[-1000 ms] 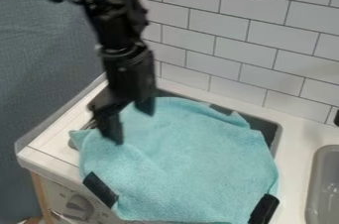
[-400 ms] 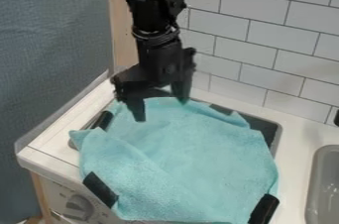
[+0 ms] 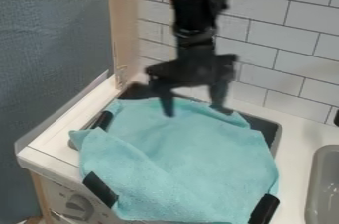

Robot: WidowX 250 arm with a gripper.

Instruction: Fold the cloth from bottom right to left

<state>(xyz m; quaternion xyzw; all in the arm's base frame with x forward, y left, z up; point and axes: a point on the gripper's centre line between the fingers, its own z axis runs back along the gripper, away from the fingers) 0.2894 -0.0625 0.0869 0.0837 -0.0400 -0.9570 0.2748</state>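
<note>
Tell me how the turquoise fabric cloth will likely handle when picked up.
The turquoise fabric cloth is probably floppy: it lies in soft creases, with a limp corner at its left. Its edges look thin, so it should be light for its spread. The fuzzy-looking surface suggests it won't be very slippery.

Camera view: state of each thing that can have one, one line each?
Gripper: open, nothing held, over the cloth's far edge
Turquoise cloth: mostly spread out, diagonal crease at left, right side not folded over
Dark gray basin: largely covered by the cloth
Stove knob: setting can't be told
</note>
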